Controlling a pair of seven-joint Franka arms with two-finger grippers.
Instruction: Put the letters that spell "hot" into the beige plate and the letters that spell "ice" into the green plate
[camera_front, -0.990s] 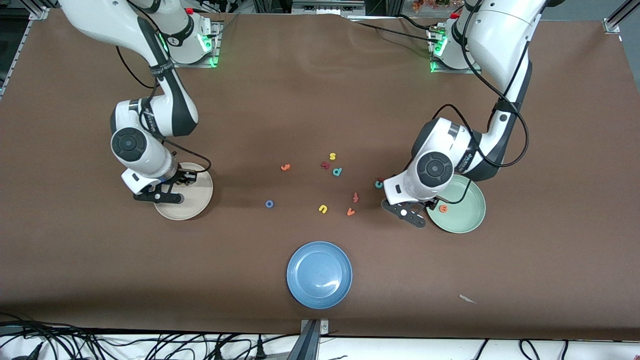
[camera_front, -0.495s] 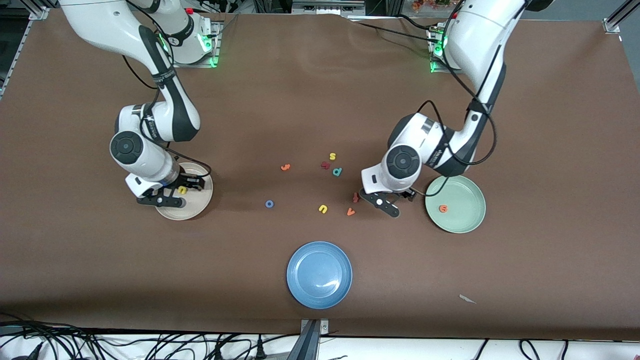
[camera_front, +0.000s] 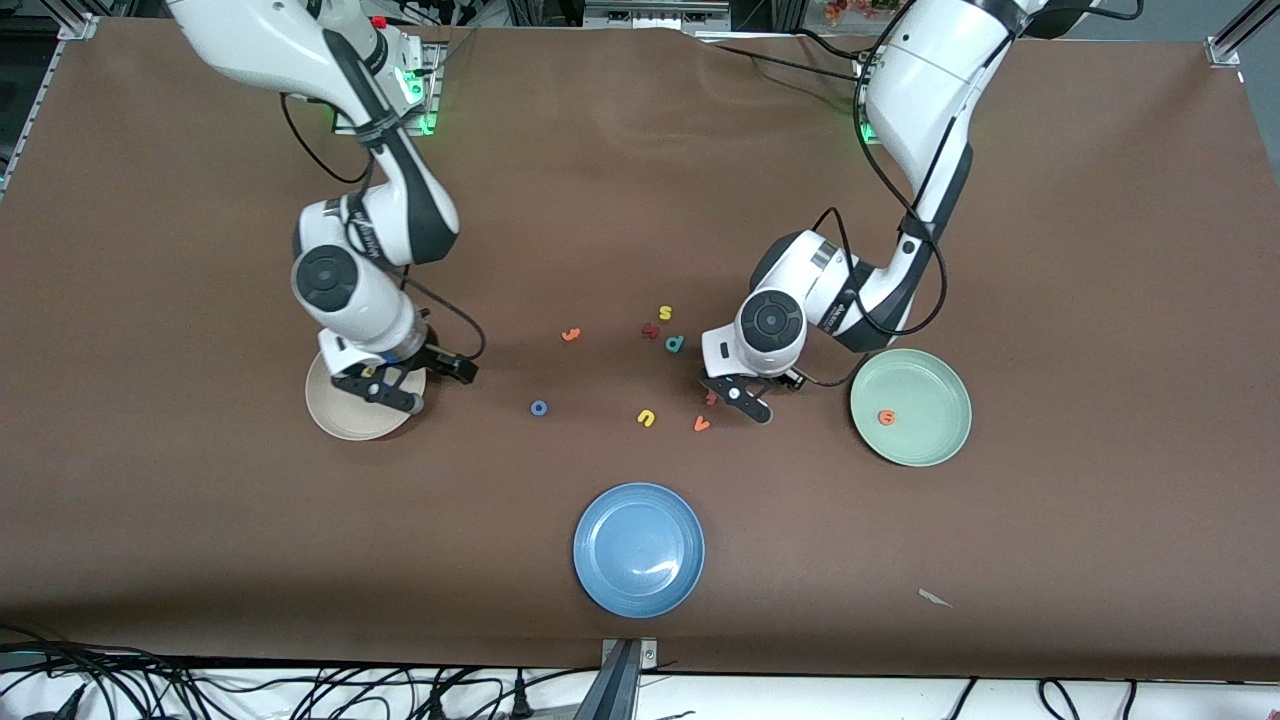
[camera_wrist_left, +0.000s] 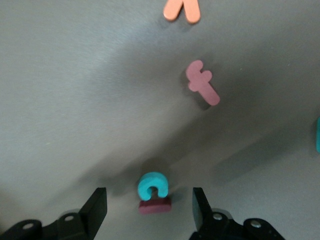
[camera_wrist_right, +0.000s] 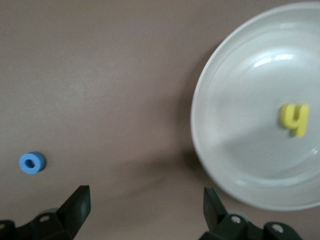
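The tricky bit here is the left end effector (camera_wrist_left: 149, 212): its fingers are spread wide and empty, straddling the teal c (camera_wrist_left: 151, 184) and the dark red bar (camera_wrist_left: 154, 205), which are touching on the tabletop (camera_front: 600, 200), so both could get pinched together or one flicked off. The orange e (camera_front: 886, 418) is already in the green plate (camera_front: 935, 445). The right end effector (camera_wrist_right: 145, 220) is released too, over the beige plate (camera_front: 335, 420) rim, with the yellow h (camera_wrist_right: 295, 119) dropped inside; the blue o (camera_front: 539, 407) and orange t (camera_front: 571, 335) are left out, near distractor letters that could be grabbed by mistake.
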